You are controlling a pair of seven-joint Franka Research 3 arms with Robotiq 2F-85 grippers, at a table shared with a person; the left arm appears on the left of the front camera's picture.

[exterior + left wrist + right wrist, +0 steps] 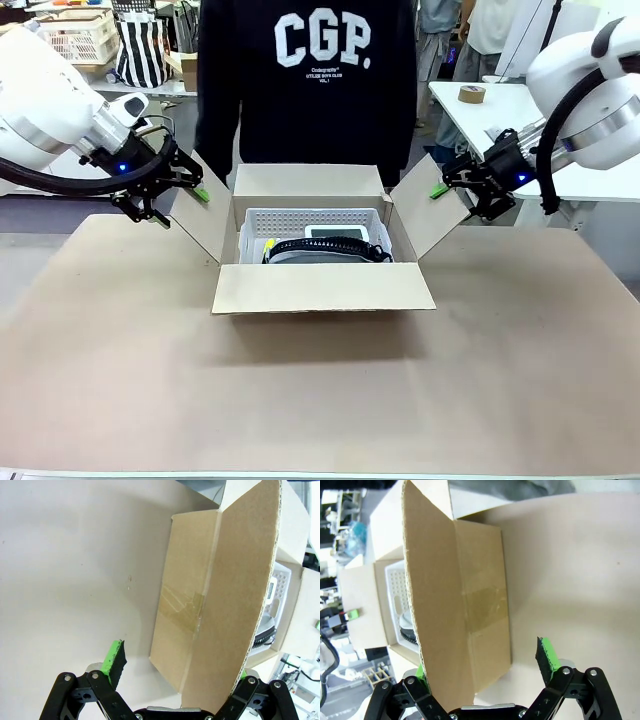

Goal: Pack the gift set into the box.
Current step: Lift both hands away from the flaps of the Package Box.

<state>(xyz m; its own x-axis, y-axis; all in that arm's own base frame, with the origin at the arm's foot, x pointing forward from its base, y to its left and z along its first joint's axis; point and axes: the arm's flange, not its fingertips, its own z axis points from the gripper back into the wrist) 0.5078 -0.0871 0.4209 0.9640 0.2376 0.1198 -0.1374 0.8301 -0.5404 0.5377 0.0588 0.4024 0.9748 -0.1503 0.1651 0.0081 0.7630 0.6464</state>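
Box (pixel 325 288) flaps betw. jaws; person (pixel 305 90) behind

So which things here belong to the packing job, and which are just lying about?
Job: box, white basket, white piece, black band, yellow-green bit.
Lying about: tape roll, striped bag, white crate, all farther back.

A tan, matte counter (pixel 320 400) spreads wide. One thing stands directly on it: a brown cardboard box (pixel 322 288), set toward the far middle, its four top flaps open.
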